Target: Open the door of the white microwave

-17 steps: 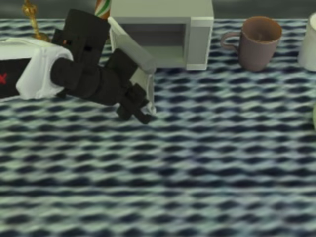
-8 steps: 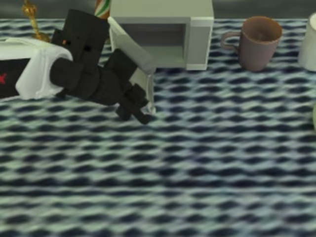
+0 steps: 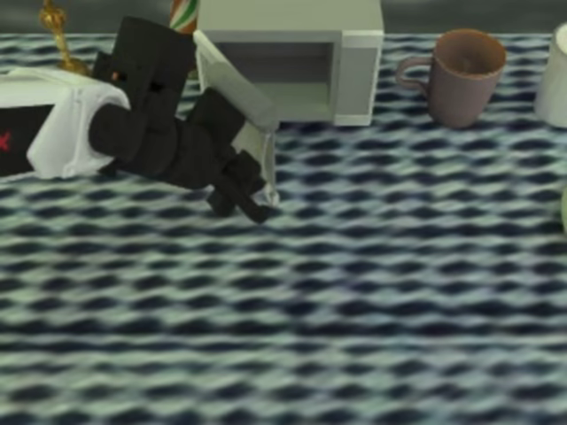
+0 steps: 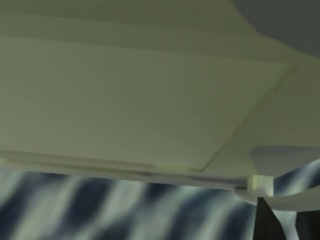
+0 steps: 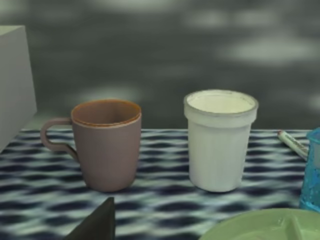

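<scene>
Evidently mid-pull, the left gripper point(image 3: 251, 197) pinches the bar handle at the free edge of the door point(image 3: 237, 90), swung toward seven o'clock off the white microwave point(image 3: 292, 55) at twelve o'clock, exposing the cavity, while the right gripper stays unseen.

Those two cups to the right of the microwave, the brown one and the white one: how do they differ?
The brown mug has a side handle; the white cup shows none. The brown mug is dull brown with near-straight walls, while the white cup tapers toward its base under a thicker rim. The brown mug stands nearer the white microwave; the white cup sits farther right. Both stand upright, mouths up, apart from each other on the patterned table.
</scene>
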You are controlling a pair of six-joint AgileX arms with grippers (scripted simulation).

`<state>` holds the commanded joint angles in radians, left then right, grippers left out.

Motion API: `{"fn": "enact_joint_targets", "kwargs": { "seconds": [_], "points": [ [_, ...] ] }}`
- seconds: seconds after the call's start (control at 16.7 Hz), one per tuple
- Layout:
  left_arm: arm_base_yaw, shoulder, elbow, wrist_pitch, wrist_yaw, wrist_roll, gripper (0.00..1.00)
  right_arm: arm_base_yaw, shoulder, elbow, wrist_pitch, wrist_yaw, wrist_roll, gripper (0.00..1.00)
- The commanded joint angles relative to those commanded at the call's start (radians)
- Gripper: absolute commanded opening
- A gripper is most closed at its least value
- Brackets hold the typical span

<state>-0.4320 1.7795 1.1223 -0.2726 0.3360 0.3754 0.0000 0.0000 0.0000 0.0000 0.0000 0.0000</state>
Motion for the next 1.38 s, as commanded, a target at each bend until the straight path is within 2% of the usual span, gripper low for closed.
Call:
{"fn": "enact_joint_targets", "kwargs": {
  "seconds": [0.42, 0.9, 1.38],
  "points": [
    [0.0, 0.0, 0.0, 0.0, 0.0, 0.0, 0.0, 0.0, 0.0, 0.0, 0.0, 0.0, 0.0, 1.0],
    [0.028, -0.005, -0.002, -0.026, 0.046, 0.066, 0.0, 0.0, 0.0, 0.0, 0.0, 0.0, 0.0, 1.0],
    [0.028, -0.005, -0.002, -0.027, 0.046, 0.067, 0.0, 0.0, 0.0, 0.0, 0.0, 0.0, 0.0, 1.0]
  ]
}}
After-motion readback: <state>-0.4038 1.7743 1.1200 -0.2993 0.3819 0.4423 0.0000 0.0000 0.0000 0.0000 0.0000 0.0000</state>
